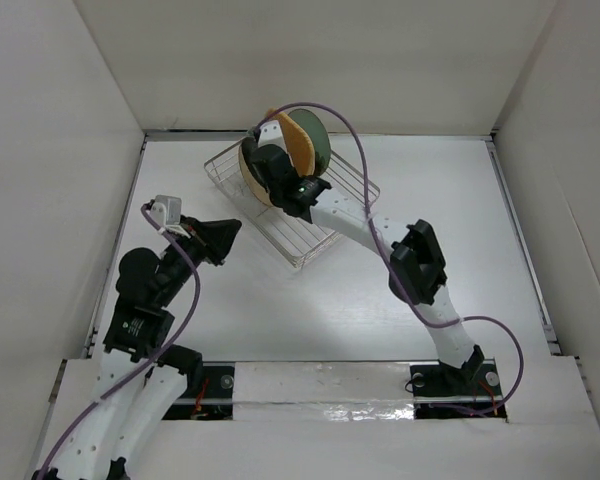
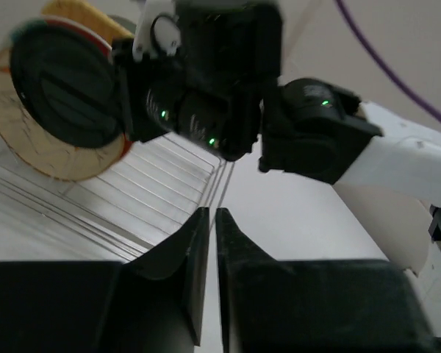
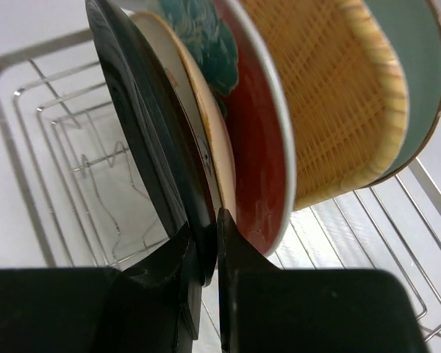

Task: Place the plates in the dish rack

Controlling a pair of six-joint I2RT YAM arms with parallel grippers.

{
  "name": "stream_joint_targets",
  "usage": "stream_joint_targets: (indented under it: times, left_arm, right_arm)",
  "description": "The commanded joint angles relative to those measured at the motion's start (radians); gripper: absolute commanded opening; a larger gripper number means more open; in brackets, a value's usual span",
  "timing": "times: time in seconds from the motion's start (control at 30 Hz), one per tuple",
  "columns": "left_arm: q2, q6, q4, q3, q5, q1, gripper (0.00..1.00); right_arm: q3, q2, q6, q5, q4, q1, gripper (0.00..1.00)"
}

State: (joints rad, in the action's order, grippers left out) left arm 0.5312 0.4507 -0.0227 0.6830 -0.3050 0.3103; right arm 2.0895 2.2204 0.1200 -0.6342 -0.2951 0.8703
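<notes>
Right pincer [image 3: 208, 243] clamps the black plate [image 3: 143, 132], cream plate [image 3: 165, 62] crowding it; left pincer [image 2: 212, 220] together.

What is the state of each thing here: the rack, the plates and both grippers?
Rack: flat on table, plates in it.
Plates: upright on edge, packed side by side in the rack.
Black plate: upright, end of the row, rim pinched.
Right gripper: shut on black plate.
Left gripper: shut, holding nothing.

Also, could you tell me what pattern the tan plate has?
The tan plate has a basket-weave pattern; right wrist view shows it best.
</notes>
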Motion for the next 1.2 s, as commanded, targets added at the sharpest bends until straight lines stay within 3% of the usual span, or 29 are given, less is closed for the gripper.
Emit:
stream_joint_targets:
  times: [0.0, 0.17, 0.57, 0.63, 0.8, 0.83, 0.93, 0.97, 1.0, 1.13, 1.17]
  left_arm:
    - [-0.054, -0.118, 0.078, 0.04, 0.156, 0.026, 0.11]
    - [-0.117, -0.158, 0.032, -0.034, 0.262, 0.052, 0.27]
    - [-0.103, -0.173, 0.03, -0.048, 0.29, 0.052, 0.29]
    - [-0.102, -0.172, 0.03, -0.048, 0.291, 0.052, 0.29]
    - [-0.105, -0.173, 0.032, -0.051, 0.297, 0.052, 0.29]
    - [-0.105, -0.173, 0.033, -0.051, 0.297, 0.052, 0.3]
    - [-0.106, -0.175, 0.032, -0.053, 0.329, 0.052, 0.3]
    - [-0.108, -0.176, 0.033, -0.053, 0.337, 0.052, 0.3]
    - [-0.108, -0.176, 0.033, -0.054, 0.34, 0.052, 0.3]
    - [-0.108, -0.179, 0.038, -0.054, 0.359, 0.052, 0.31]
    - [-0.103, -0.178, 0.038, -0.056, 0.362, 0.052, 0.32]
  right_arm:
    - [0.125, 0.021, -0.054, -0.14, -0.006, 0.018, 0.0]
    - [0.162, 0.097, -0.048, -0.136, -0.019, 0.027, 0.0]
    - [0.08, 0.18, 0.058, -0.062, 0.0, 0.067, 0.03]
    - [0.054, 0.167, 0.073, -0.058, 0.013, 0.076, 0.1]
    - [0.004, 0.099, 0.079, -0.094, 0.037, 0.085, 0.62]
    - [-0.002, 0.079, 0.073, -0.093, 0.039, 0.097, 0.67]
    - [-0.063, -0.037, 0.069, -0.039, 0.074, 0.098, 0.75]
    - [-0.128, -0.118, 0.084, 0.082, 0.133, 0.098, 0.76]
    - [-0.129, -0.166, 0.086, 0.083, 0.134, 0.098, 0.77]
    - [-0.401, -0.396, 0.153, 0.29, 0.28, 0.081, 0.78]
    - [-0.439, -0.431, 0.177, 0.403, 0.319, 0.052, 0.79]
